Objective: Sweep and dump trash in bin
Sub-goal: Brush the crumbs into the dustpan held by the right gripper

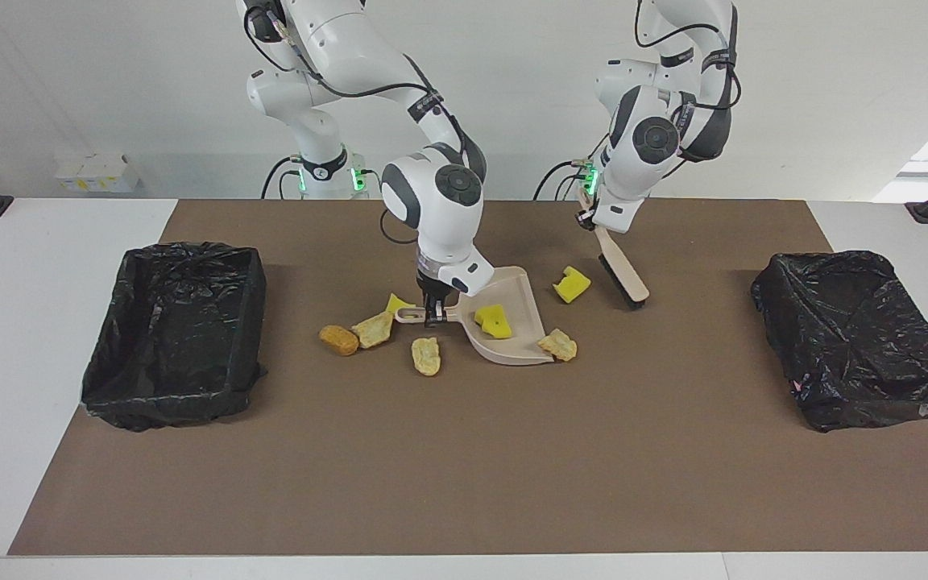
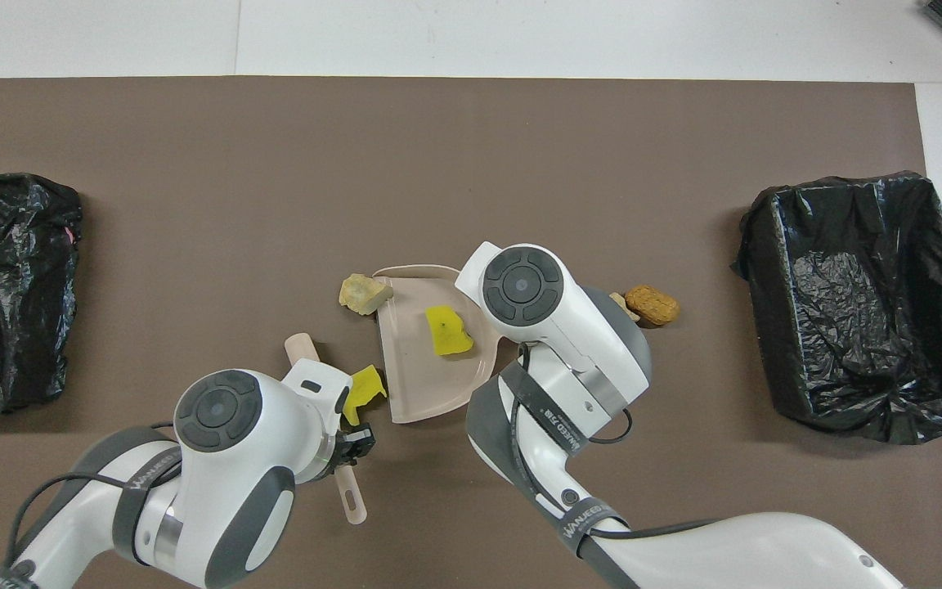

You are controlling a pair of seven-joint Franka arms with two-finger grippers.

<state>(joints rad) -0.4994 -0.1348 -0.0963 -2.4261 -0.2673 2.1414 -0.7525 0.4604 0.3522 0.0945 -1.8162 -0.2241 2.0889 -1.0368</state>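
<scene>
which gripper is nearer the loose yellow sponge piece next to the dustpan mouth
Left. The left gripper, shut on the brush, hangs just beside the sponge piece; the right gripper grips the dustpan handle, the whole pan away.

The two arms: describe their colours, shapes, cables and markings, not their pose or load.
Both arms are glossy white with rounded joints and dark grey round caps. Grey bands carry white lettering in the overhead view. Black cables loop along the upper links. Green lights glow near the wrists. The left gripper and right gripper are small and black.
</scene>
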